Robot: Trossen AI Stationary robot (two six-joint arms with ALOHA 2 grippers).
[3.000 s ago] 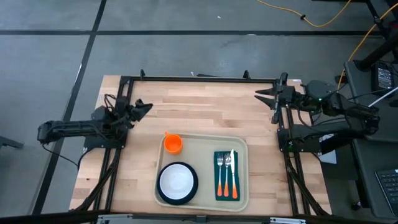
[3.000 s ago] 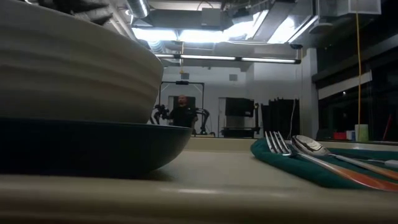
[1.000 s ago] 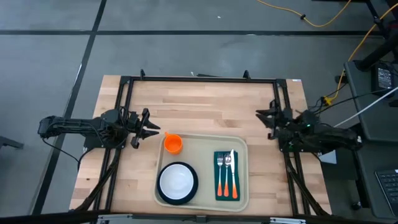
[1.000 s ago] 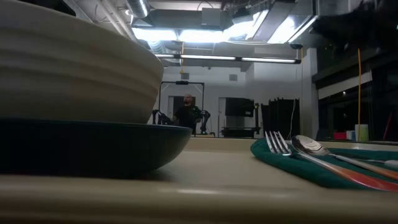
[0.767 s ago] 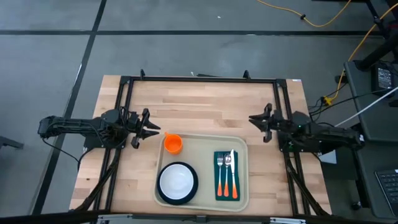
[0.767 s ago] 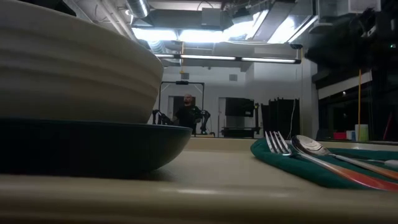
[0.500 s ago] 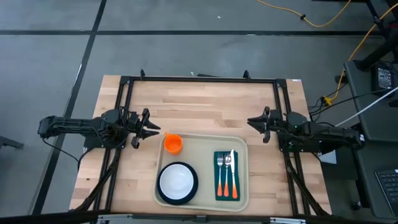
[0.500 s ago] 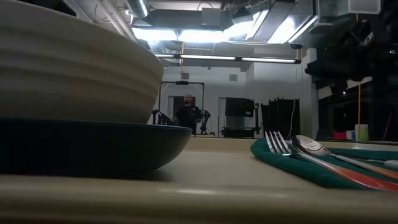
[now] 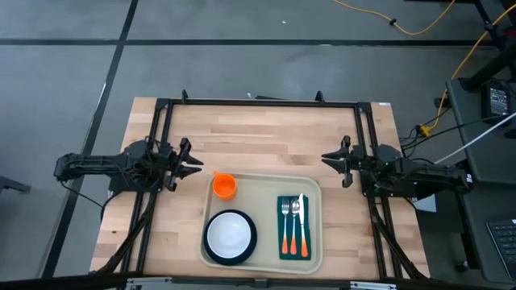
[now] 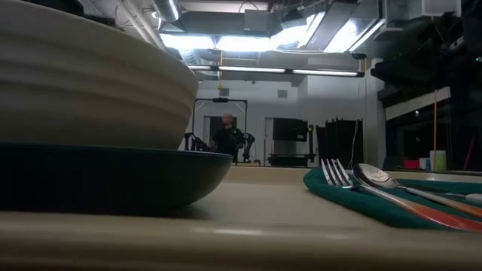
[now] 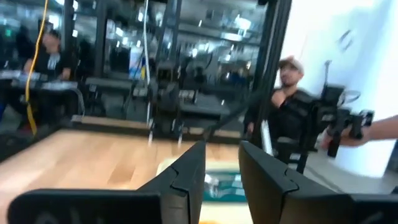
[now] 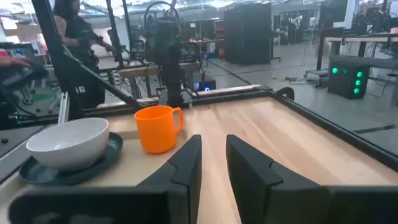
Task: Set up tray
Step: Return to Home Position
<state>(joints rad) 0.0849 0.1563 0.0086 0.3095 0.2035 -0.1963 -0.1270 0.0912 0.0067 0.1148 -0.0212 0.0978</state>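
Note first the grippers: your left gripper [image 9: 196,163] hangs over bare wood just beside the tray's far left corner, fingers slightly parted and holding nothing. Your right gripper [image 9: 326,158] hangs near the far right corner, likewise parted and empty. Between them, toward the near edge of the table [image 9: 266,133], lies the tray [image 9: 266,213]. It carries an orange cup [image 9: 224,186] at its far left, a white bowl [image 9: 230,234] on a dark plate [image 9: 206,239] at its near left, and a green napkin [image 9: 293,254] at its right bearing fork [image 9: 285,217], spoon [image 9: 295,211] and knife [image 9: 301,216] side by side. Judged from this layout, the setting looks complete; only parking both arms appears left.
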